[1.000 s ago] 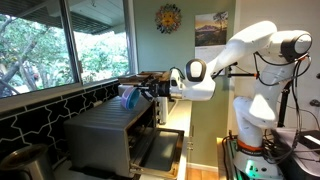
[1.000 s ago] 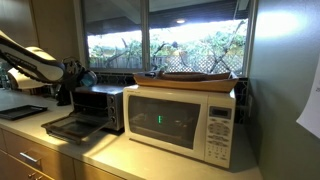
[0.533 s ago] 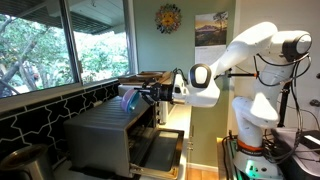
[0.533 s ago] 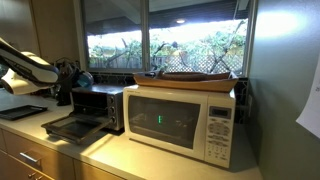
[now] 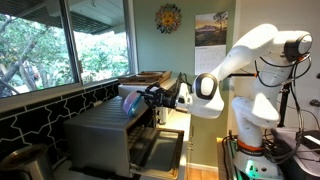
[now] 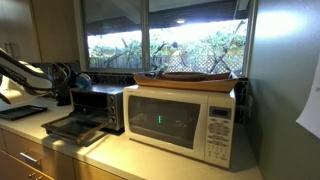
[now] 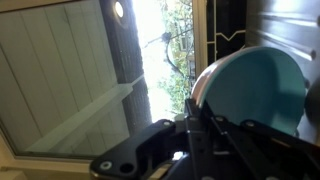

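A teal bowl (image 5: pixel 131 99) stands tilted on edge over the top of a steel toaster oven (image 5: pixel 100 135). My gripper (image 5: pixel 152 95) is shut on the bowl's rim. In the wrist view the bowl (image 7: pixel 255 90) fills the right side, with the dark jaws (image 7: pixel 193 115) pinched on its left edge. In an exterior view the gripper (image 6: pixel 62 74) reaches in from the left, and the bowl (image 6: pixel 82 78) shows just above the toaster oven (image 6: pixel 100 100).
The toaster oven's door (image 6: pixel 65 127) hangs open over the counter. A white microwave (image 6: pixel 180 120) stands beside it with a shallow wooden tray (image 6: pixel 190 78) on top. A window (image 5: pixel 60 45) runs along the wall behind. A dark tray (image 6: pixel 22 112) lies on the counter.
The arm's wrist and forearm have drawn back from the toaster oven and dropped a little. The bowl has stayed almost in place above the oven top.
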### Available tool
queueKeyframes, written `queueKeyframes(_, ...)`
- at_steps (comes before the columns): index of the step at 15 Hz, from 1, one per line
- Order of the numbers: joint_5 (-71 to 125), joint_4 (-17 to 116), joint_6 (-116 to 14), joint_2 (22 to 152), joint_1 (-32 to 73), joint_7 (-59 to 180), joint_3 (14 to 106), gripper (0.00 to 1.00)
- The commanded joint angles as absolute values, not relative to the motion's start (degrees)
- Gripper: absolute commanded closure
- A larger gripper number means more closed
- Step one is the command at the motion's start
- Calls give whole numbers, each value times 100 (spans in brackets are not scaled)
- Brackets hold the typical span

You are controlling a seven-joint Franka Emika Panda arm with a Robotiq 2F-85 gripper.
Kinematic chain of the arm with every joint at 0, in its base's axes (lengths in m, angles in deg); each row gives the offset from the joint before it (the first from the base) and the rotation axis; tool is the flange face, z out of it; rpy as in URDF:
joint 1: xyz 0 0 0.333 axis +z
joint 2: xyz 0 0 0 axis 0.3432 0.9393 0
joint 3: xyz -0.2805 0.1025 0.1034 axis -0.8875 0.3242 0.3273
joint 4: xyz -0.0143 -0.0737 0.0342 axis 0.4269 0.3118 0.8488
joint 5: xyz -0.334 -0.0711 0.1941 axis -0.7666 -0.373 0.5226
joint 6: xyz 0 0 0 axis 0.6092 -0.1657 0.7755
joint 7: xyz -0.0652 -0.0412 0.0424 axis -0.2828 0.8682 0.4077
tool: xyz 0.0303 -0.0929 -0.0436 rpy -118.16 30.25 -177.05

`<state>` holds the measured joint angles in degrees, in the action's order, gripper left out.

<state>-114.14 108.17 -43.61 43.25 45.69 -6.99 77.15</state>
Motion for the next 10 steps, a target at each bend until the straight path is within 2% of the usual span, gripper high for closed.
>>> queueKeyframes(1, -11414, 10976, -3768, 4517, 4627, -521, 7799, 99)
queueKeyframes(2, -11414, 10972, -3772, 4538, 4293, -652, 8119, 99)
queueKeyframes(7, -11414, 10930, -3881, 4656, 3909, -658, 8412, 98)
queueKeyframes(8, -11414, 10916, -3877, 4665, 3835, -675, 8460, 69)
queueKeyframes(10, -11414, 10902, -3925, 4688, 3694, -662, 8572, 61)
